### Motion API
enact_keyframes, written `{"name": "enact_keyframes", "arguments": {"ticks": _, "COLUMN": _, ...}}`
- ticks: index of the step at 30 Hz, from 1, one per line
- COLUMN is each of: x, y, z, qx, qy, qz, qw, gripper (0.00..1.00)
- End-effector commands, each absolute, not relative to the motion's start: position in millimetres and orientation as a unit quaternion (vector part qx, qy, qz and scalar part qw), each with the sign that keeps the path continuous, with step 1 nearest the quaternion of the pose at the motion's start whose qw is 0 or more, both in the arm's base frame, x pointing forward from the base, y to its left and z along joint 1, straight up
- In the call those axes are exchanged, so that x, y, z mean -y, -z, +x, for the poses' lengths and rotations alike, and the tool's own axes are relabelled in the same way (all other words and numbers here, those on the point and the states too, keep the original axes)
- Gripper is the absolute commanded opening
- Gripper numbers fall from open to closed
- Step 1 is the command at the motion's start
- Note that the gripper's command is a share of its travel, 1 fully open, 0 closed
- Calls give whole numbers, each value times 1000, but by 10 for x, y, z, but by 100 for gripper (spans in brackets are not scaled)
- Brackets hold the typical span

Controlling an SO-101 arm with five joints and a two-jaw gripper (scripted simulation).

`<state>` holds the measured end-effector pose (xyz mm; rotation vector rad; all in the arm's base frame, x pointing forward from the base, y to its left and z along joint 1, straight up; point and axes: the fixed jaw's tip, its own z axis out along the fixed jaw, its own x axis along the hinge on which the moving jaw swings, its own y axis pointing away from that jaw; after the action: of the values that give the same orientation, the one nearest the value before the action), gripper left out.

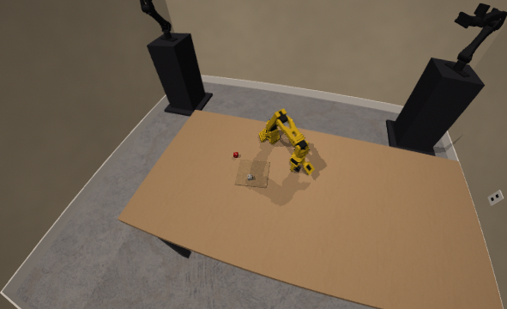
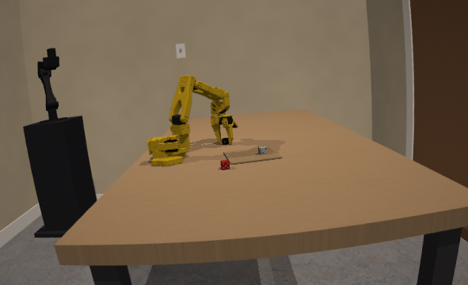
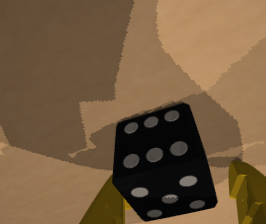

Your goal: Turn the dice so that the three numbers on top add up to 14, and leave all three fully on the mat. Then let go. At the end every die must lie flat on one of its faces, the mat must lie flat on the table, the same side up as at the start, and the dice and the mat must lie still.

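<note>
Looks barely a third of the way in placement, with the sum of 14 unproven. With only the small white die with dark pips (image 1: 250, 177) (image 2: 262, 150) on the thin square tan mat (image 1: 259, 168) (image 2: 239, 159), counts as one die in place, near the mat's near edge in the top view. Can't read its upper number. To the left of the mat and towards the far side, shows the red cube-shaped die with white pips (image 1: 236, 154) (image 2: 225, 165), off the mat on the brown wooden table (image 1: 343, 215) (image 2: 277, 194).

To the right, also off the mat, shows the black die with pale pips (image 1: 297, 169) (image 2: 225, 141) (image 3: 156, 150), between the fingertips of the yellow gripper (image 1: 302, 169) (image 2: 225, 142) (image 3: 176, 174). Stands part-closed, with a gap at the right finger in the wrist view; seems not to grip anything. Presents six and five to the wrist camera; can't say which faces up. Leaves two dice to bring over, all three numbers to settle, then release.
</note>
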<state>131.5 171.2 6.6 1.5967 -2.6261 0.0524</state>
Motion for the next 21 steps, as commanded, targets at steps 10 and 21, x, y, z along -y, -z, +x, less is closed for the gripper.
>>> {"name": "enact_keyframes", "arguments": {"ticks": 10, "x": -1698, "y": -38, "z": 1324, "qx": 849, "qy": -13, "qz": 526, "qw": 39, "gripper": 12}}
{"name": "enact_keyframes", "arguments": {"ticks": 21, "x": -1691, "y": -38, "z": 1335, "qx": 849, "qy": -13, "qz": 526, "qw": 39, "gripper": 9}}
